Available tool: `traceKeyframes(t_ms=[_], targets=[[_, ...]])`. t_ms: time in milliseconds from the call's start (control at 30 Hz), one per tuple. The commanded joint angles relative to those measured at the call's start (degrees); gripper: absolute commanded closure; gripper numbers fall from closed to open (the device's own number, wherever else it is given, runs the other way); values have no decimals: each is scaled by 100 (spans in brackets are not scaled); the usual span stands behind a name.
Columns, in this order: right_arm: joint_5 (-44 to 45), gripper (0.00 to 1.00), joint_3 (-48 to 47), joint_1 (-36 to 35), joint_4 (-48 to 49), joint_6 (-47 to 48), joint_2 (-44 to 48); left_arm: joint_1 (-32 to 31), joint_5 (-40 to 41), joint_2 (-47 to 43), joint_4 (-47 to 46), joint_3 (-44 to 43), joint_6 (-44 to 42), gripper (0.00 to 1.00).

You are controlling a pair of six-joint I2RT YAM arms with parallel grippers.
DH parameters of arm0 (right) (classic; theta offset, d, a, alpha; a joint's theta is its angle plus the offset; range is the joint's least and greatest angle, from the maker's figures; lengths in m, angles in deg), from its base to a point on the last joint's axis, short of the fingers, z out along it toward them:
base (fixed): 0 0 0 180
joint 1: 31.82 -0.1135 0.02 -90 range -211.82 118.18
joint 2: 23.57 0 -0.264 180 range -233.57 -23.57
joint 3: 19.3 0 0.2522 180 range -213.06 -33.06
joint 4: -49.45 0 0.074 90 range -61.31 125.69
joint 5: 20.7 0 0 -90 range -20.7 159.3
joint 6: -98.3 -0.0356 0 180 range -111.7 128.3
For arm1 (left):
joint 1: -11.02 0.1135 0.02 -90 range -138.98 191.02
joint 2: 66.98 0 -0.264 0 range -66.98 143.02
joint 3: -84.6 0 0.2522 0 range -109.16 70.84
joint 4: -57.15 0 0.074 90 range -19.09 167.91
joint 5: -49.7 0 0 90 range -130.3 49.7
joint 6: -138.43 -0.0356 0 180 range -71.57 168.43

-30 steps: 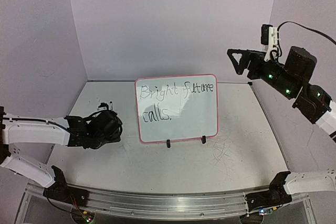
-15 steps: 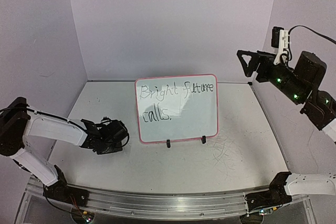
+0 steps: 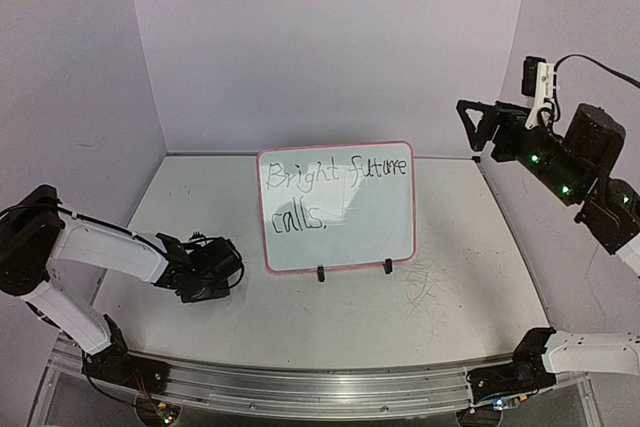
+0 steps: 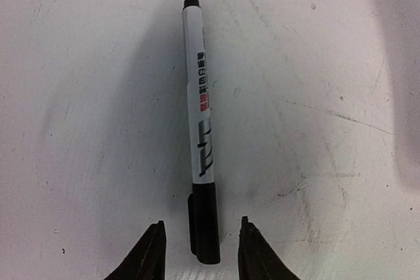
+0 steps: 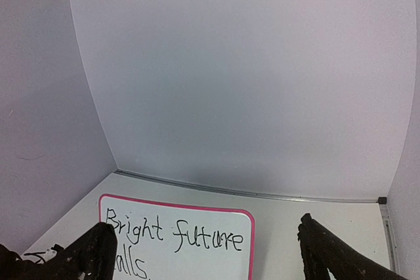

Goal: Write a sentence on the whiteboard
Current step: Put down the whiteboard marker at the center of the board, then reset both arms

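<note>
One marker (image 4: 200, 129) lies on the table (image 3: 450, 287), its cap end between my left gripper's (image 4: 201, 222) parted fingers, neither one touching it. Only the left wrist view shows this. One whiteboard (image 3: 370, 227) stands mid-table at twelve o'clock, bearing one two-line sentence (image 3: 335, 174). My right gripper (image 3: 470, 125) hangs at two o'clock, spread wide and empty.

We read one handwritten sentence (image 3: 340, 173) in black on the whiteboard (image 3: 375, 232): "Bright future" on the upper line and "calls." on the lower. In the right wrist view we see the same upper line, while the lower one shows only as "alls". The marker (image 4: 202, 129) carries red and black print along its white barrel, too small for us to read.
</note>
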Motion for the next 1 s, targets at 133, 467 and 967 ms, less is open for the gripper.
traceKeyframes(t_ms=[133, 467, 967], targets=[[996, 2, -300, -17, -97, 230, 211, 38, 1236, -1187, 1061, -1037, -657, 33], [1743, 2, -707, -19, -161, 439, 533, 39, 2182, -2754, 256, -3167, -4043, 12], [2027, 2, -1234, -21, -384, 277, 352, 38, 136, -2411, -2143, -4681, -6767, 7]])
